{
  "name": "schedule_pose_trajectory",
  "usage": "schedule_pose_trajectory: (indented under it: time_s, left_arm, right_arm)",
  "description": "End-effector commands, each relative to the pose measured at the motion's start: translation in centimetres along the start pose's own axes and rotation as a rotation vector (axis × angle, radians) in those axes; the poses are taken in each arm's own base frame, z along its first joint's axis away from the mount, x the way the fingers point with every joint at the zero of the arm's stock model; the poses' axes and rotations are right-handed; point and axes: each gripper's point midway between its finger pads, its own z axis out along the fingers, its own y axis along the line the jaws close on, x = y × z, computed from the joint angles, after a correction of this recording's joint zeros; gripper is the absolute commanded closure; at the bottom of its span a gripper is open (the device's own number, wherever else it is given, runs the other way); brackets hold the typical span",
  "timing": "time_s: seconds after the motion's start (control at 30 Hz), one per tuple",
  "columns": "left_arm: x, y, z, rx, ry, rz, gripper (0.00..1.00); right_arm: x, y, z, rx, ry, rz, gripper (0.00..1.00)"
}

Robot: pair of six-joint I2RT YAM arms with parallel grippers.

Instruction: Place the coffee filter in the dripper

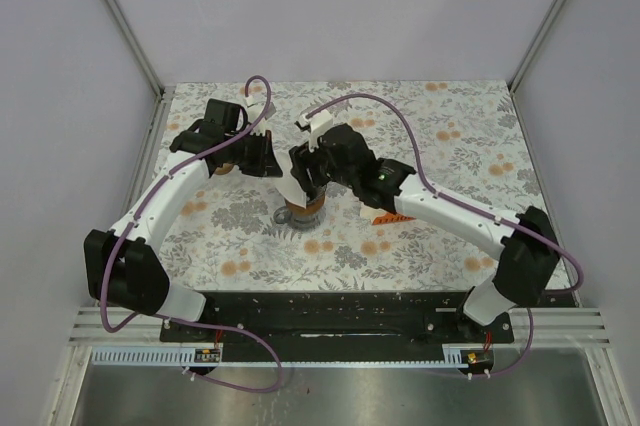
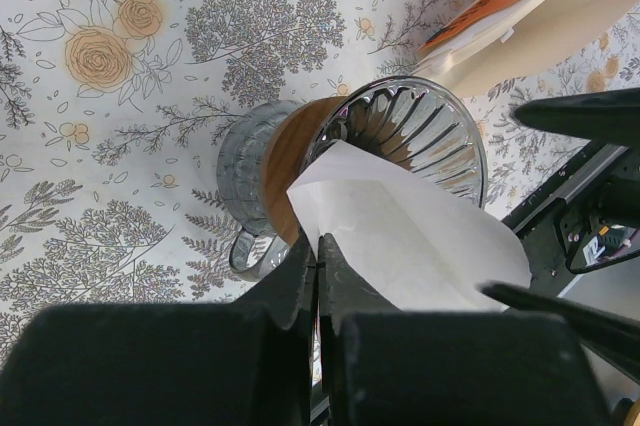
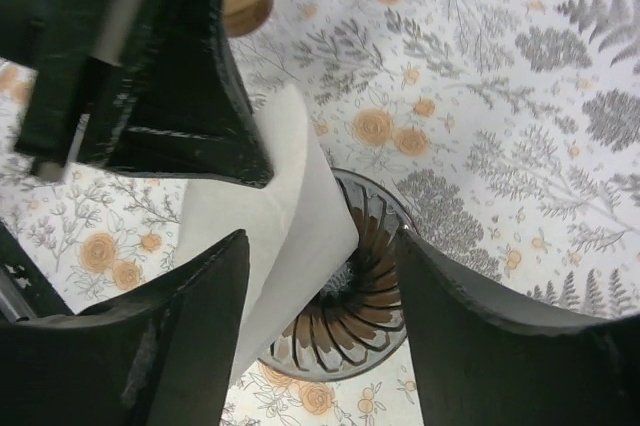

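At the middle of the flowered table [image 1: 450, 136], the left gripper [image 2: 320, 281] is pinched tight on an edge of the white paper filter [image 2: 400, 241], which leans across the rim of the glass dripper [image 2: 410, 126], while the right gripper [image 3: 320, 261] hangs just above it, jaws spread wide and holding nothing.

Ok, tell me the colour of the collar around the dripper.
Wood brown collar on the clear glass dripper; the left wrist view shows it best.

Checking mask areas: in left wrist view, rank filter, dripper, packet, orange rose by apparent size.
Dripper and coffee filter: alike, filter nearer the camera, unranked.
Packet, cropped by frame edge.
Orange rose print.
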Motion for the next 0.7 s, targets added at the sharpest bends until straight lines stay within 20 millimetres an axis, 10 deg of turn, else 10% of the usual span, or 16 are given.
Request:
schedule_pose_trajectory:
  time_s: [0.0,0.13,0.37,0.67]
  left_arm:
    - [-1.8,-0.7,-1.4,-0.010,-0.072,0.029,1.00]
    - [-1.5,-0.6,-1.4,-0.015,-0.067,0.044,1.00]
    - [-0.8,0.0,-1.3,-0.037,-0.047,0.065,1.00]
    - [-0.1,-0.3,-1.1,-0.064,-0.028,0.129,0.99]
  right_arm:
    - [1.2,-1.5,1.5,0.103,0.071,-0.023,0.41]
    - [1.9,-3.4,1.5,0.197,0.103,-0.039,0.74]
    - [3.0,-4.9,1.7,0.207,0.154,0.002,0.99]
    - [3.1,-4.2,1.2,0.153,0.154,-0.008,1.00]
